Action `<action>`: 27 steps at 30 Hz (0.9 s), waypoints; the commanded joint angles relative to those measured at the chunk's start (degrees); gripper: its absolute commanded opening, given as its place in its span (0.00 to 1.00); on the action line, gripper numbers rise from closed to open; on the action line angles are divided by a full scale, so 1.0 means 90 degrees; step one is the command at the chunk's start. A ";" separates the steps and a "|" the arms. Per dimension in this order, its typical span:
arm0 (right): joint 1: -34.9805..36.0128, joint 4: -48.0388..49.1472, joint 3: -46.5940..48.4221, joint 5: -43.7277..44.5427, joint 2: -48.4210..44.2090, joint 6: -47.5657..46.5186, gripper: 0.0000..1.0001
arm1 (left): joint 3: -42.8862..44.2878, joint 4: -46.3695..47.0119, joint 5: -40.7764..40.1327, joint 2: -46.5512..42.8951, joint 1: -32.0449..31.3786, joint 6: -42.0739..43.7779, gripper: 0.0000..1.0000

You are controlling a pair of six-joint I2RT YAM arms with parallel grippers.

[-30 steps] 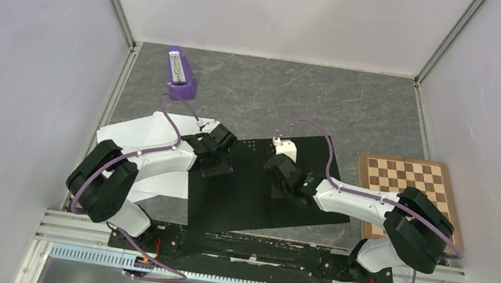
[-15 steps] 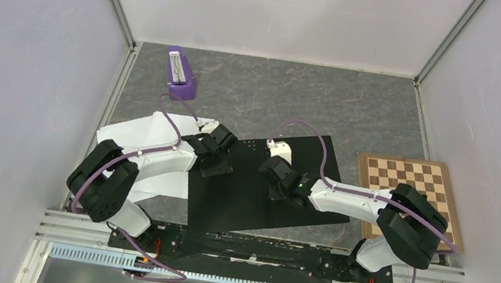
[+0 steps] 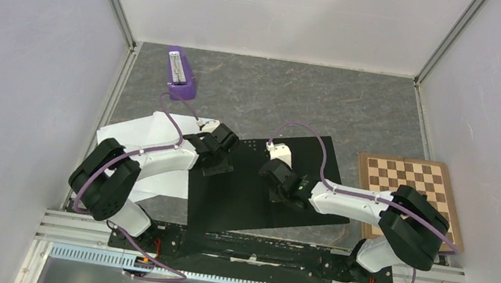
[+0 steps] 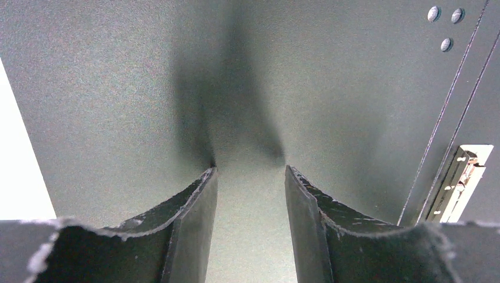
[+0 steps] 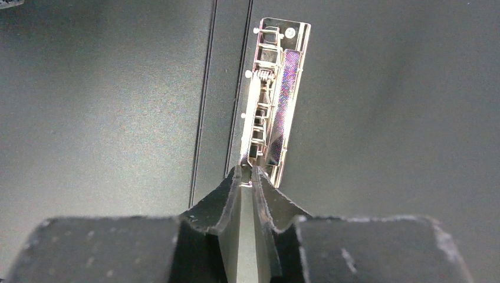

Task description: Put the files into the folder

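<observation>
Though matte black, flat folder (image 3: 247, 200), shiny ridged clip (image 5: 271, 100).

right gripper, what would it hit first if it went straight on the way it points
The metal spine clip of the open folder; its near end sits at the fingertips, maybe touching.

The left arm (image 3: 156, 161) covers much of the files (image 3: 134, 132); the left wrist view's edge cuts them to a white sliver. The right gripper (image 5: 247, 177) hides the near end of the clip (image 5: 268, 100), so any pinch there cannot be told. The right arm (image 3: 357, 201) covers the near part of the chessboard (image 3: 405, 174).
</observation>
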 commanded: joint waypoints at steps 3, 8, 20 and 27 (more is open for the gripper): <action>0.0089 -0.0236 -0.0008 0.0096 -0.0052 -0.0012 0.14 | -0.0099 -0.0212 -0.0361 0.0311 0.0003 -0.0184 0.53; 0.0114 -0.0321 0.0015 0.0146 -0.0004 -0.0007 0.14 | -0.0099 -0.0214 -0.0352 0.0336 0.0010 -0.0194 0.53; 0.0177 -0.0520 -0.0190 0.0491 0.0242 0.0056 0.07 | 0.0084 -0.0486 -0.0413 0.0589 0.0027 -0.0232 0.53; 0.0178 -0.0567 -0.0613 0.0780 0.0499 0.0247 0.06 | 0.0078 -0.0589 -0.0456 0.0694 0.0083 -0.0335 0.53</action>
